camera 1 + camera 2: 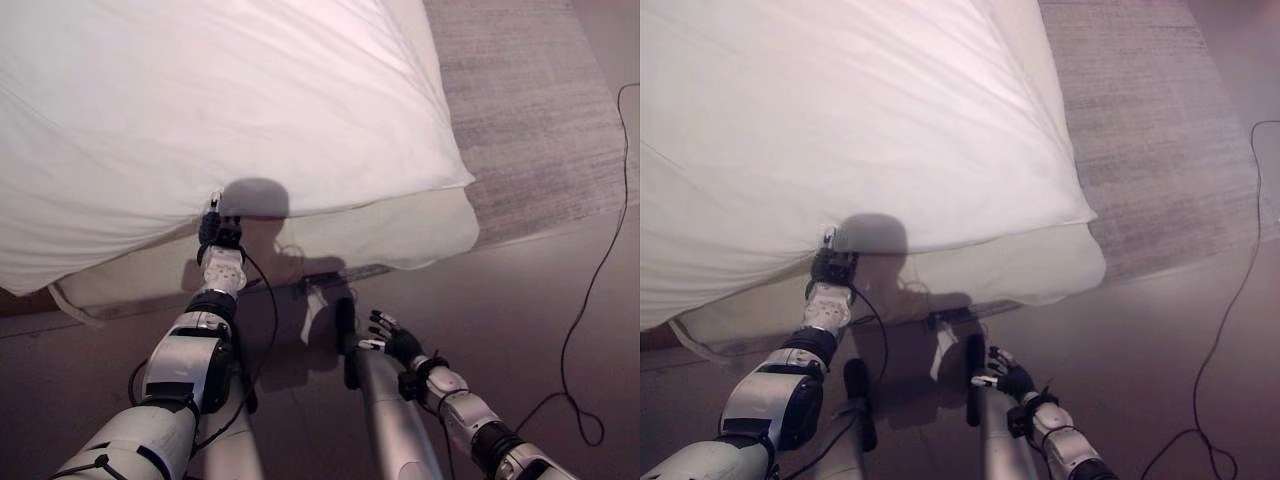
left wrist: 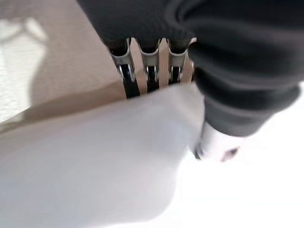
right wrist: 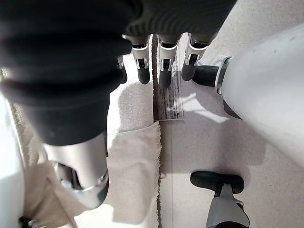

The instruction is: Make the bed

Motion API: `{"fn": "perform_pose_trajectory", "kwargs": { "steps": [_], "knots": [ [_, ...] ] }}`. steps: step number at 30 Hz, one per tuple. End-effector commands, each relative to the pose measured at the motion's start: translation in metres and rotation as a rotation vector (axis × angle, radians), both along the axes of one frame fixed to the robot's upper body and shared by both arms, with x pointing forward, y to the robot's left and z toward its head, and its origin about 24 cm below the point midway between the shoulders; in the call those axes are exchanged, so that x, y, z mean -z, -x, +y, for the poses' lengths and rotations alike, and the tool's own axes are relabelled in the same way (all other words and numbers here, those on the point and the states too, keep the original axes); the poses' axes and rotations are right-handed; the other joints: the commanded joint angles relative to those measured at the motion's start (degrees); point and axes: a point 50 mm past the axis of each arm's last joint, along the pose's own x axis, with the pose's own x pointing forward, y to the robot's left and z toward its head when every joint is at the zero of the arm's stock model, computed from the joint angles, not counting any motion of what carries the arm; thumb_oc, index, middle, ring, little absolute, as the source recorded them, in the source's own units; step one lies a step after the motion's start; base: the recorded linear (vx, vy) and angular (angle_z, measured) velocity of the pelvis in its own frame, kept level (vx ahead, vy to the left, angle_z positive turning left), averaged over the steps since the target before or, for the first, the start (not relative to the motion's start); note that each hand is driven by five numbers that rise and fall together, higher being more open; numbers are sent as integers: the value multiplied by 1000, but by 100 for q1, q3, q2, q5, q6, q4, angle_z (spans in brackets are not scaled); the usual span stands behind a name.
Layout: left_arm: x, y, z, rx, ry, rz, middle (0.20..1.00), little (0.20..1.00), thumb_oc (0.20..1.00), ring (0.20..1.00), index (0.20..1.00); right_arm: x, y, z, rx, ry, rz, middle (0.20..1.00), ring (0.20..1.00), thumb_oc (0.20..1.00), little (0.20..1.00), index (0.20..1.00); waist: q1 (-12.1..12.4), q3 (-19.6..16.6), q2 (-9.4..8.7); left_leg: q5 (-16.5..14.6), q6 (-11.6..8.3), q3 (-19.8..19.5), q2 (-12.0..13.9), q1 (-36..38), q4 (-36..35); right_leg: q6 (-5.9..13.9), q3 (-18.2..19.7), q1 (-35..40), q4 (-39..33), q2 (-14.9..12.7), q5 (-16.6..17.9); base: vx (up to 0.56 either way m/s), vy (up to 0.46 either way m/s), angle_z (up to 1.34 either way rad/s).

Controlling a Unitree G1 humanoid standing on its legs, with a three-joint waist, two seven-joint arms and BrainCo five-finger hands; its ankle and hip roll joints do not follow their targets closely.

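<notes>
Brownish floor [image 1: 520, 300] runs along the near side of the bed, with a grey woven rug [image 1: 530, 110] lying past the bed's corner toward the robot's right.

Writing: none shows.

White duvet [image 1: 200, 100] covers most of the bed. It is plain and puffy, with soft creases fanning toward its near edge, and no pattern. Its near corner sits at the bed's right end and comes to a rounded point. The near edge overhangs a cream mattress [image 1: 400, 230], whose side stands bare below it. The duvet's long axis runs left to right along the near edge, sloping slightly away toward the right.

Left hand [image 1: 218, 228] is up at the duvet's near edge, about midway along it. In the left wrist view its fingers [image 2: 151, 71] go down behind a white fold and the thumb lies on the near side, so the cloth lies between them as they close.

Right hand [image 1: 392, 340] hangs low over the floor, well apart from the bed, fingers loosely straight and holding nothing.
</notes>
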Motion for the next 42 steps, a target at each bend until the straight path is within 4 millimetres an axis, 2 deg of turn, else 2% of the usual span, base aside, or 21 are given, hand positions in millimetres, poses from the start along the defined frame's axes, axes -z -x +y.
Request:
{"fn": "perform_pose_trajectory", "kwargs": {
  "steps": [1,6,7,8,9,13,14,15,17,21,27,31,35,37,38,40,42],
  "knots": [
    [-65,-17,-3,0,-62,-209,200,200,200,200,200,-5,7,2,-8,-45,-41,1000,1000,1000,1000,1000,31,-167,107,-28,252,49,-326,-284,70,220,-73,-115,-108,106,23,0,0,0],
    [-75,-19,-20,2,-16,-249,200,200,200,200,200,-20,-4,14,21,-163,-76,1000,1000,1000,1000,1000,104,-101,175,-1,261,22,-360,-197,18,217,-44,-47,-113,123,29,0,0,0],
    [-81,-19,-25,11,-21,-268,200,200,200,200,200,-24,-6,17,27,-203,-86,1000,1000,1000,1000,1000,117,-77,184,-20,261,17,-361,-164,-2,220,-43,-15,-113,133,14,0,0,0],
    [-87,-17,-40,43,-27,-322,200,200,200,200,200,-33,-11,23,49,-297,-96,1000,1000,1000,1000,1000,177,-21,213,3,279,-1,-395,-144,-43,210,-58,20,-164,116,27,0,0,0],
    [-87,-17,-41,44,-28,-321,200,200,200,200,200,-33,-11,22,50,-299,-97,1000,1000,1000,1000,1000,175,-27,212,42,286,-3,-406,-165,-55,208,-60,5,-180,107,60,0,0,0],
    [-92,-9,-76,140,0,-433,200,200,200,200,200,-53,-29,39,117,-569,-98,1000,1000,1000,1000,1000,328,87,322,101,298,-82,-483,-93,-176,186,-86,101,-208,83,29,-9,2,1],
    [-94,-2,-88,190,13,-500,200,200,200,200,200,-64,-38,51,136,-702,-89,1000,1000,1000,1000,1000,413,126,381,121,310,-102,-514,-45,-236,180,-106,147,-223,73,29,2,9,7],
    [-94,-2,-88,190,13,-500,200,200,200,200,200,-64,-39,51,136,-703,-89,1000,1000,1000,1000,1000,417,131,378,123,310,-101,-515,-36,-241,180,-106,155,-227,73,31,-11,9,7],
    [-101,7,-102,241,50,-581,200,200,200,200,200,-76,-46,69,129,-859,-66,1000,1000,1000,1000,1000,508,171,426,144,316,-124,-545,-5,-275,167,-127,208,-236,64,38,-8,1,6],
    [-112,22,-119,288,135,-693,200,200,200,200,200,-98,-60,90,136,-1062,-34,1000,1000,1000,1000,1000,650,225,488,193,314,-172,-607,62,-372,170,-169,270,-234,34,36,-3,1,11],
    [-128,44,-130,335,198,-820,200,200,200,200,200,-127,-74,109,160,-1284,9,1000,1000,1000,1000,1000,859,352,506,177,389,-279,-694,170,-404,154,-213,414,-227,24,-3,4,-15,8],
    [-136,60,-138,380,201,-885,200,200,200,200,200,-136,-76,117,153,-1362,52,1000,1000,1000,1000,1000,987,419,577,226,401,-338,-760,284,-533,151,-293,523,-234,-19,-40,13,-7,13],
    [-142,73,-138,384,202,-939,200,200,200,200,200,-157,-83,114,132,-1437,-1,1000,1000,1000,1000,1000,1071,450,636,261,409,-394,-802,329,-605,153,-327,552,-216,-55,-59,11,-2,12],
    [-142,77,-131,356,199,-953,200,200,200,200,200,-173,-85,110,105,-1484,-65,1000,1000,1000,1000,1000,1107,476,645,262,421,-413,-817,316,-573,151,-343,539,-186,-68,-66,3,4,9],
    [-139,79,-125,326,193,-947,200,200,200,200,200,-185,-86,104,89,-1514,-123,1000,1000,1000,1000,1000,1124,471,668,260,428,-414,-821,318,-585,154,-360,527,-163,-86,-85,11,6,5],
    [-137,80,-122,308,184,-936,200,200,200,200,200,-189,-85,102,82,-1530,-145,1000,1000,1000,1000,1000,1120,454,680,296,439,-425,-829,295,-598,154,-365,503,-163,-94,-64,6,2,3],
    [-131,81,-114,258,191,-912,200,200,200,200,200,-203,-85,93,59,-1568,-225,1000,1000,1000,1000,1000,1118,448,709,263,442,-433,-838,308,-580,157,-374,516,-125,-108,-108,28,14,8]
  ]
}}
